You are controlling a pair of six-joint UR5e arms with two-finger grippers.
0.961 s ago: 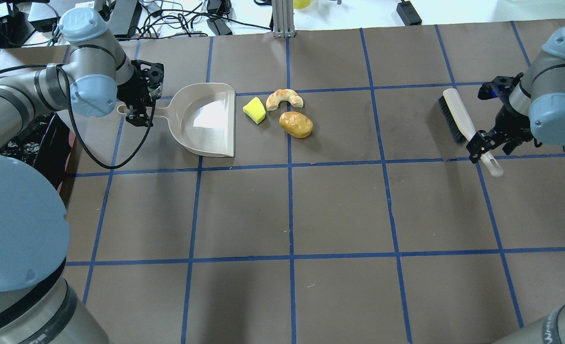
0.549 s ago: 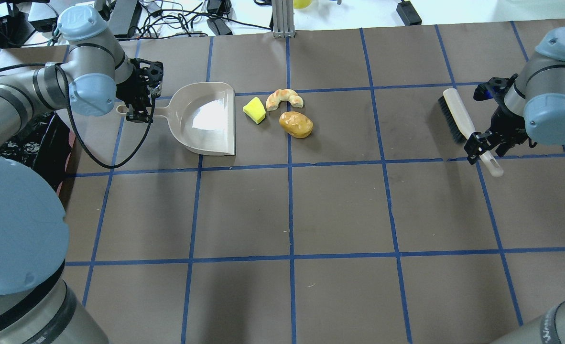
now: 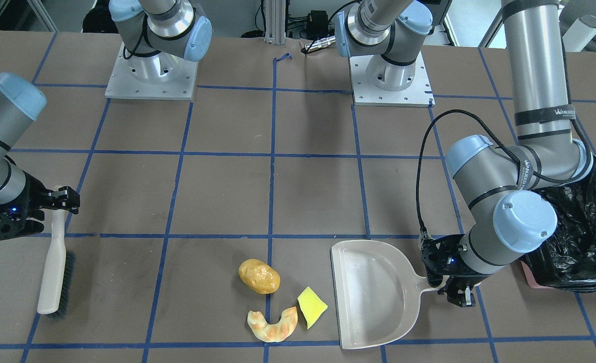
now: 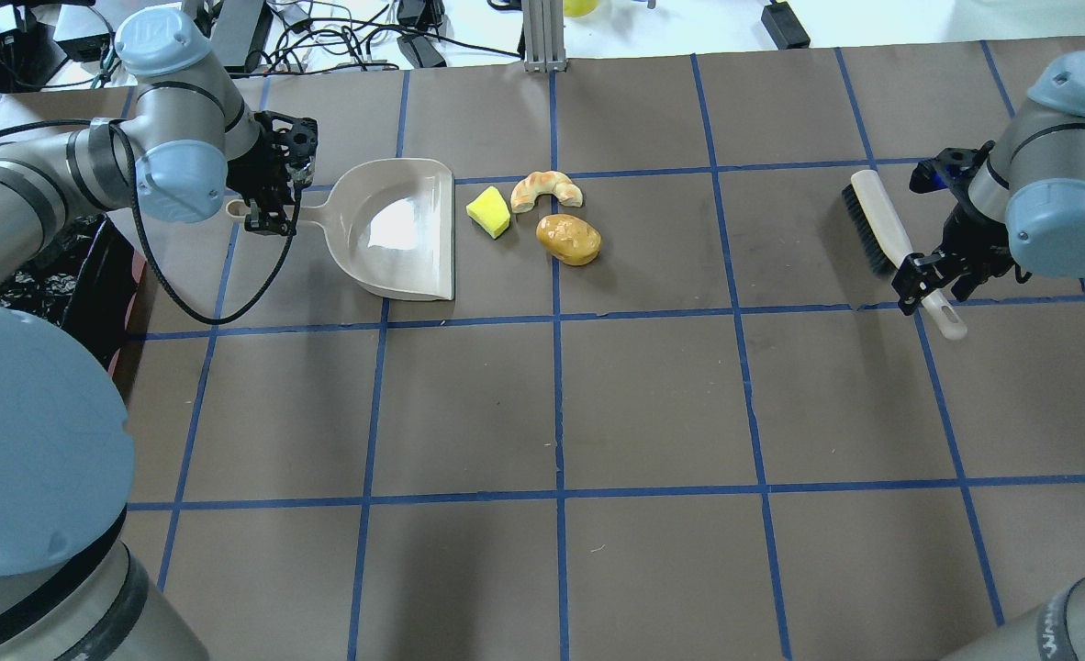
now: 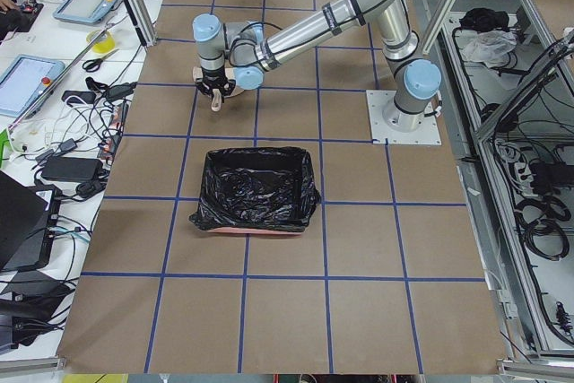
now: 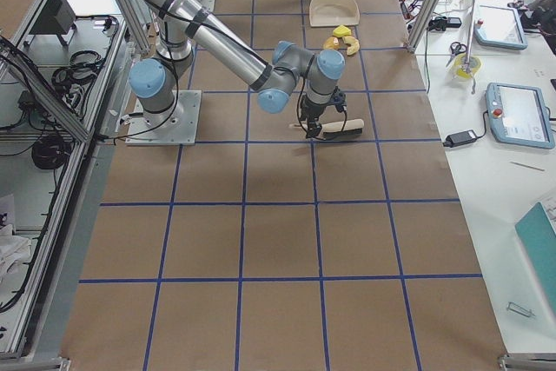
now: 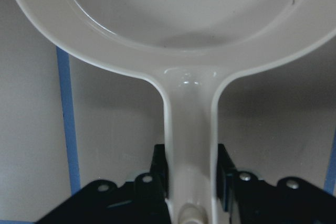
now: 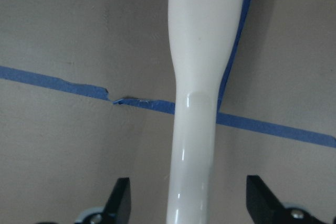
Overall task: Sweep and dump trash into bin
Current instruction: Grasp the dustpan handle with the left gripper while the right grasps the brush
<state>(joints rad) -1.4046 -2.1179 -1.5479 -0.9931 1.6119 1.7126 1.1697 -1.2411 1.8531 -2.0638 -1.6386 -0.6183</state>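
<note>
Left tool: clenched on the handle of the beige dustpan; the wrist view shows both fingers pressed against the handle's sides.
Dustpan: its pan points away from the left tool, with the straight open edge facing the trash.
Right tool: released. Its fingers stand wide apart on either side of the hand brush, with a gap showing between each finger and the handle.
Hand brush: lies on the desk at the robot's right, cream handle under the right tool, black bristles on the side facing the middle of the desk.
Yellow wedge: on the desk just beside the dustpan's open edge, with a narrow gap between them.
Croissant: on the desk next to the wedge, on the side away from the dustpan.
Potato: on the desk close to the croissant, a little nearer the robot.
Trash as a group: between dustpan and brush, and far closer to the dustpan.
Bin: black-bag-lined with a pink base edge, at the robot's left end of the desk beside the left arm, well apart from the trash.
</note>
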